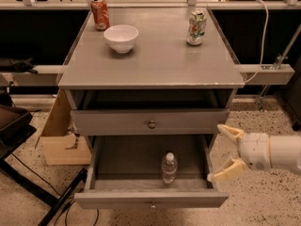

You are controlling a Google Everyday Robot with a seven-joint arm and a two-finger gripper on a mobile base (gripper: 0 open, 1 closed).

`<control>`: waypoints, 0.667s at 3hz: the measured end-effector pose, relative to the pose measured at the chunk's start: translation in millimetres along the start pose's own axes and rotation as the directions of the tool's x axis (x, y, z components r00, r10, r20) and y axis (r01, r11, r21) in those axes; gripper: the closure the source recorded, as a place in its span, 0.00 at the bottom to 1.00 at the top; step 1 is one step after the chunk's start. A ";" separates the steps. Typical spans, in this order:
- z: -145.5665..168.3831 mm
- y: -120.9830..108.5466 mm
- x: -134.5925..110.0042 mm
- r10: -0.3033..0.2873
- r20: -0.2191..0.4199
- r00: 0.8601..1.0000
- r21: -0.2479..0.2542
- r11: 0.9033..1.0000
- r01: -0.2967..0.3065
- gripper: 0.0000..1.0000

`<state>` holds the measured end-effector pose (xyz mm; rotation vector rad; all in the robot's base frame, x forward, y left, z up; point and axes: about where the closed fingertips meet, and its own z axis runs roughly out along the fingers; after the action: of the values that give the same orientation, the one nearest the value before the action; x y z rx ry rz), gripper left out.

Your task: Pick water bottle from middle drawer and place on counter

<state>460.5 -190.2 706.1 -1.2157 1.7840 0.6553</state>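
The water bottle (169, 168), clear with a white cap, stands upright near the front of the pulled-out middle drawer (117, 160). The grey counter (155, 60) tops the cabinet above it. My gripper (226, 152) comes in from the right at drawer height, just outside the drawer's right wall, to the right of the bottle. Its two pale fingers (229, 132) are spread apart with nothing between them.
A red soda can (99, 13), a white bowl (121, 37) and a white-green soda can (196, 27) stand on the counter. A shut drawer with a round knob (151, 124) sits above the open one. A cardboard box (59, 133) and a dark stand lie on the floor at left.
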 end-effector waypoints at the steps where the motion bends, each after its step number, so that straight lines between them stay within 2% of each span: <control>1: 23.0 5.2 17.6 0.022 0.047 0.999 -0.014 1.000 -0.021 0.00; 2: 24.2 5.3 18.9 0.024 0.049 0.999 -0.016 1.000 -0.023 0.00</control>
<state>461.2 -177.8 677.5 -1.1808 1.7577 0.7071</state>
